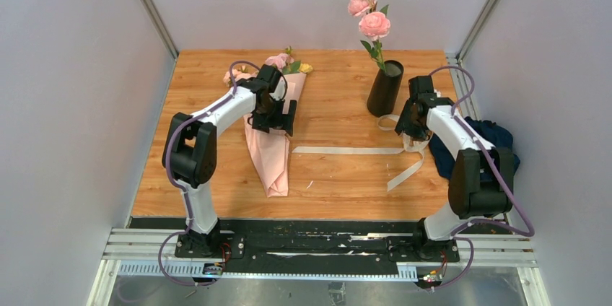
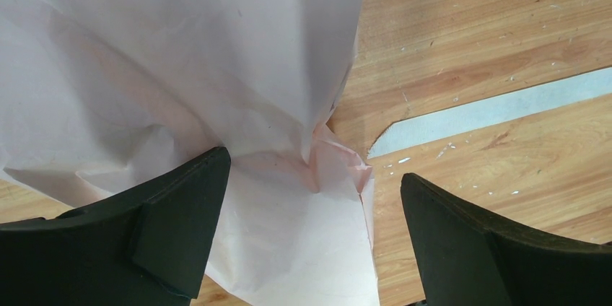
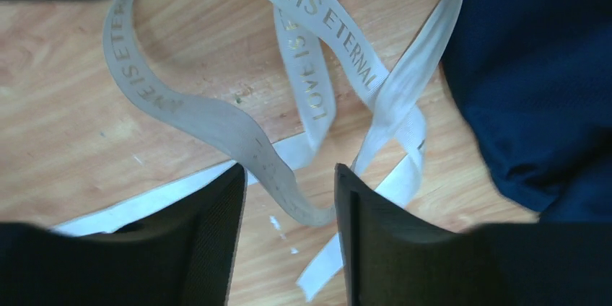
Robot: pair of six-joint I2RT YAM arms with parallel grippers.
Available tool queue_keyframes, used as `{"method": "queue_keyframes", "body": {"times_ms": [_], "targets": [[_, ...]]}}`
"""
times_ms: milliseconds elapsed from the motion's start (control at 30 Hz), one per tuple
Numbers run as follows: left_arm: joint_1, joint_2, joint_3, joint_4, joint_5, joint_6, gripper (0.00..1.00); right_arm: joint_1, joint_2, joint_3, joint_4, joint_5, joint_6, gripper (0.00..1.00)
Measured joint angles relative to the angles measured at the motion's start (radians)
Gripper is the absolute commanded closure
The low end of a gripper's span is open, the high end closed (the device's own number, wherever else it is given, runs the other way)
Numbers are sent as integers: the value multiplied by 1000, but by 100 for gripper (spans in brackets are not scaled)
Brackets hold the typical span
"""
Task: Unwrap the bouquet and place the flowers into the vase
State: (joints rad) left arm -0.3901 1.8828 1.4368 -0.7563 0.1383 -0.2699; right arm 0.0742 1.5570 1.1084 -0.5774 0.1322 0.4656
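Note:
The bouquet (image 1: 268, 149) lies on the table in its pale pink wrapping paper (image 2: 180, 68), with small pink and yellow flowers (image 1: 287, 63) showing at its far end. My left gripper (image 1: 275, 116) hangs over the middle of the wrap, open wide, with the paper's pinched waist (image 2: 317, 169) between its fingers (image 2: 173, 234). The cream ribbon (image 1: 346, 150) is off the bouquet and lies loose across the table. Its printed loops (image 3: 216, 122) curl between the parted jaws of my right gripper (image 3: 289, 205), brushing one finger (image 3: 375, 234). The black vase (image 1: 385, 89) stands at the back right.
A stem with two big pink roses (image 1: 372, 23) stands in the vase. A dark blue cloth (image 1: 498, 138) is bunched at the table's right edge, right beside my right gripper. Grey walls close in the wooden table (image 1: 339, 183) on three sides.

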Motion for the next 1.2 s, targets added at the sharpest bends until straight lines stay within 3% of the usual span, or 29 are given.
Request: {"method": "queue_keyframes", "body": {"times_ms": [67,200,400,567,733,933,1067,1200], "targets": [[0,0,6,-2,0,-3,0,6,-6,2,-3,14,13,25],[0,-3,21,-2,-5,-7,0,66,-23,6,-36,78,17,24],[0,-77,19,5,-66,-34,0,357,-23,138,-81,192,9,25],[11,-241,-12,60,-134,-83,1,581,109,376,-70,210,-42,26],[35,-258,-10,60,-239,-89,16,605,321,573,-61,92,-65,26],[5,-294,-113,46,-380,-39,12,603,411,606,-82,43,-61,26],[-99,-405,-205,9,-434,-28,8,597,371,625,-81,62,-51,26],[-279,-472,-239,-17,-509,-44,7,591,289,631,-78,100,-50,27]]}}
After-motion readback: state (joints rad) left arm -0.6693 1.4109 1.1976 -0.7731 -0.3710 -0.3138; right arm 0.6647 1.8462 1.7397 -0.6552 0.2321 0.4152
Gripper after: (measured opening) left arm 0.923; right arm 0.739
